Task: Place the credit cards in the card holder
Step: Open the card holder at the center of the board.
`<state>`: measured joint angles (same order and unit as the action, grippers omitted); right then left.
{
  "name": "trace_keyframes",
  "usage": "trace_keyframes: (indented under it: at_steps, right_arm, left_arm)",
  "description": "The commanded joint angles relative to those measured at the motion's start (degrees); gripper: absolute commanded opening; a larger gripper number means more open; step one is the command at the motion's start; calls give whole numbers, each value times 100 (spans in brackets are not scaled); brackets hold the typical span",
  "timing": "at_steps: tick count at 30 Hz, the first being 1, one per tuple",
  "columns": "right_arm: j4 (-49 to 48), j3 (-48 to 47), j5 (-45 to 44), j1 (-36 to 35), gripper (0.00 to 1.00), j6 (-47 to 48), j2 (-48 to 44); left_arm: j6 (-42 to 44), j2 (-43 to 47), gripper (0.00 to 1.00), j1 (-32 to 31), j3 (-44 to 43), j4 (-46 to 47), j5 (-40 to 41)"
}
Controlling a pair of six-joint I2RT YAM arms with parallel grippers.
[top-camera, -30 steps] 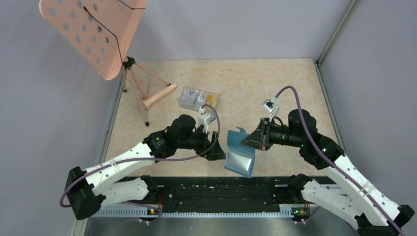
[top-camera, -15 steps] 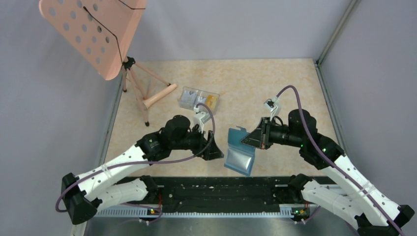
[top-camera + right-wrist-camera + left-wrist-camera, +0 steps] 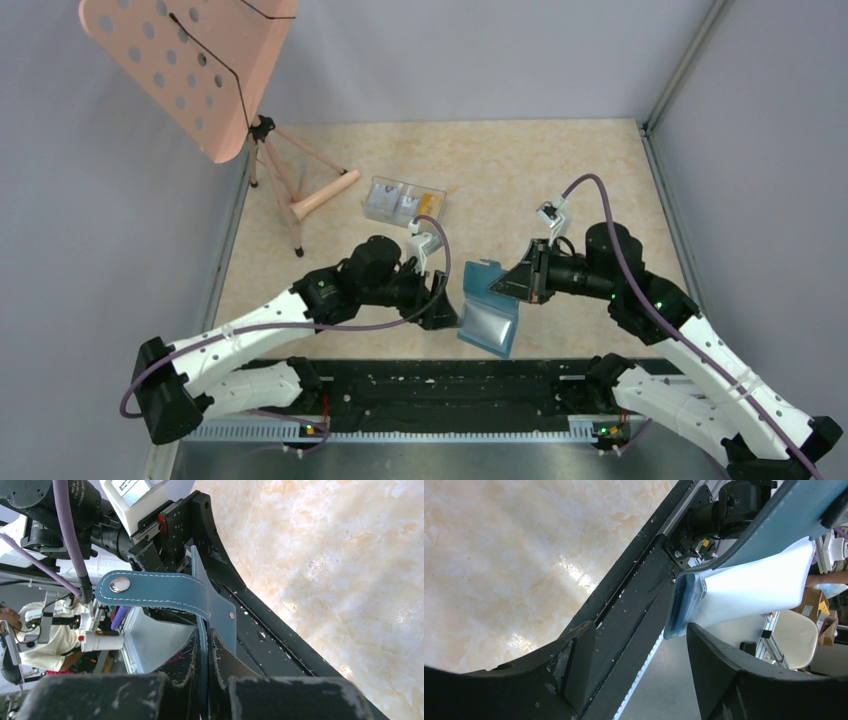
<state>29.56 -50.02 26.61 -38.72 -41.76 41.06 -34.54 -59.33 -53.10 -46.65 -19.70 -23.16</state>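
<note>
Card holder: the card holder [image 3: 487, 305] is held off the desk [image 3: 560, 170] at lower centre of the top view, between the two arms, with its flap hanging open towards the bottom edge.
Right tool: the right tool [image 3: 205, 642] is closed narrowly on one teal leaf of the card holder; the snap tab [image 3: 150, 587] is seen sticking out above the fingers in the right wrist view.
Left tool: the left tool [image 3: 639, 650] is spread wide and nothing is gripped in it; the free end of the card holder, pale inside, is seen just past its right-hand finger at centre right of the left wrist view.
Credit cards: the credit cards [image 3: 431, 205] are seen inside the clear box [image 3: 392, 200] at upper centre of the desk, well apart from both tools; an orange-yellow one is made out, the others are too small to be told apart.
Done: the card holder is lifted and opened, as is judged from its hanging flap.
Left: no card is picked up and none is seen in a pocket, so every card has yet to be fetched and slid in; the task is judged to be at an early stage.
</note>
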Motion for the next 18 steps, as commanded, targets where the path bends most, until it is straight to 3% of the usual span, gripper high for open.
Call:
trace_keyframes:
  at_steps: [1, 12, 18]
  right_arm:
    - [-181, 36, 11, 48, 0, -66, -9]
    - [-188, 59, -18, 48, 0, -83, -89]
    - [-184, 68, -36, 42, 0, -109, -119]
  left_arm:
    - [63, -39, 72, -64, -150, 280, -5]
    - [-379, 153, 73, -73, 311, 1330, -476]
    - [-203, 259, 73, -78, 169, 397, 465]
